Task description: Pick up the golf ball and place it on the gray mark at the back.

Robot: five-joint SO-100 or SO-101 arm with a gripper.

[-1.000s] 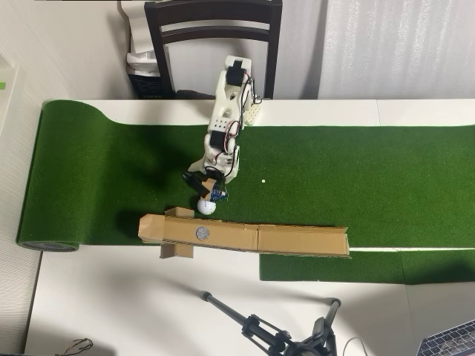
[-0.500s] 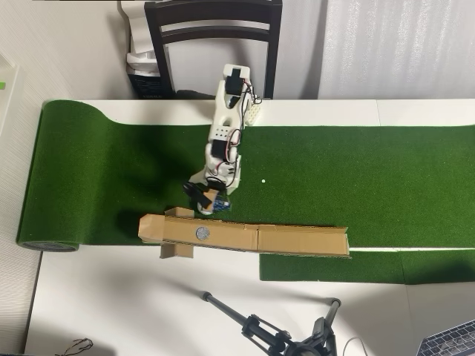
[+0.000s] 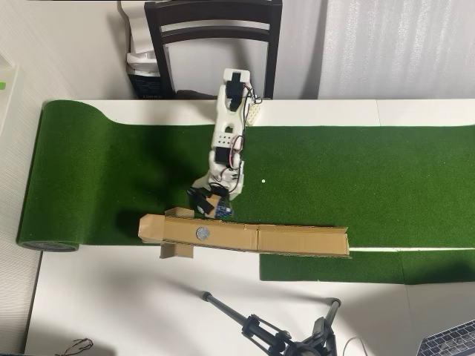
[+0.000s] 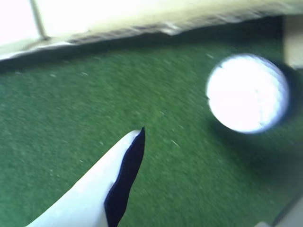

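Reaching further toward the cardboard trough (image 3: 297, 239) than a second ago, the arm now hides the golf ball (image 4: 247, 92) from above. Wrist view shows the claw (image 3: 209, 207) spread apart, one white finger (image 4: 102, 184) low over the green turf (image 3: 356, 174), ball lying loose ahead, untouched. The gray mark (image 3: 201, 233) sits just beyond, inside the trough.

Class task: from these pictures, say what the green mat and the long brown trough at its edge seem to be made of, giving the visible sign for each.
The green mat looks like artificial turf: matte and fuzzy, with short fibres showing in the wrist view, and one end rolled up. The long brown trough looks like plain corrugated cardboard: dull tan, with folded walls and flaps.
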